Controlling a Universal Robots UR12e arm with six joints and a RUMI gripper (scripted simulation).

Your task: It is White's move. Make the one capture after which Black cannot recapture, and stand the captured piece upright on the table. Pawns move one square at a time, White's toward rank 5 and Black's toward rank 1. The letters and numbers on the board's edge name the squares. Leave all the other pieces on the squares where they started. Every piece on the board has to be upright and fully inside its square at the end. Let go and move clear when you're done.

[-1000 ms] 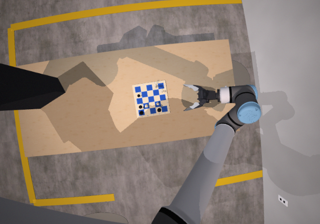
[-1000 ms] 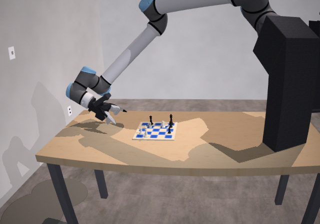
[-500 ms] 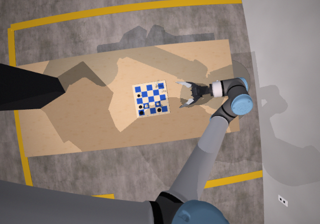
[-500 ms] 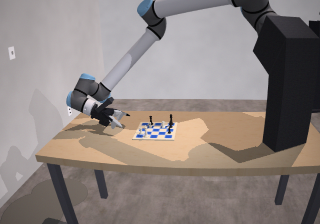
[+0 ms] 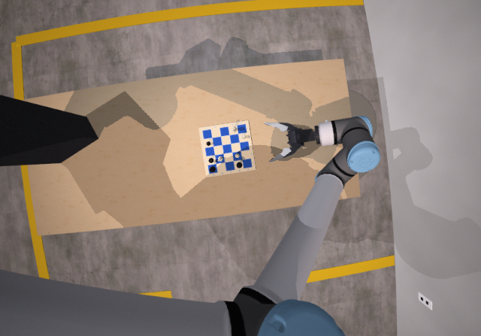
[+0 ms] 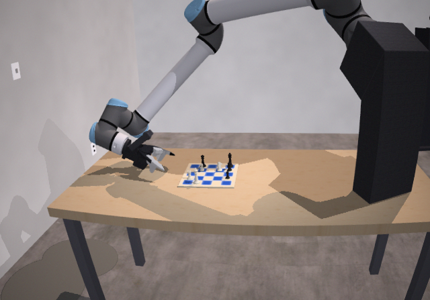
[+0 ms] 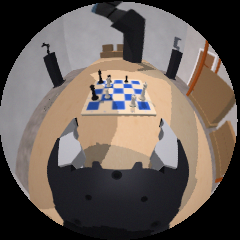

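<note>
The blue-and-white board [image 5: 252, 157] [image 6: 211, 186] [image 7: 120, 114] lies on the table with upright pieces. A tall black piece [image 5: 212, 168] [image 6: 229, 157] stands at a corner, another black piece [image 5: 210, 160] beside it. A black piece [image 5: 239, 164] [image 6: 203, 160] [image 7: 94, 93] stands near a white piece [image 5: 237, 155] [image 6: 201, 168] [image 7: 107, 93]. A white piece [image 5: 220, 158] [image 6: 219, 166] stands mid-row. A small black pawn [image 5: 208, 143] [image 6: 227, 174] [image 7: 126, 78] stands apart. Two white pieces [image 5: 234, 128] [image 5: 243, 135] are near another corner. My gripper [image 5: 267, 142] [image 6: 168, 162] [image 7: 118, 118] is open and empty, beside the board. Square labels are unreadable.
The wooden table [image 5: 135, 177] [image 6: 242, 199] extends around the board. A large black column [image 5: 42, 134] [image 6: 375, 116] stands at the table's far end from my gripper. A wall [image 6: 62, 47] is behind my wrist. Arm shadows cross the table.
</note>
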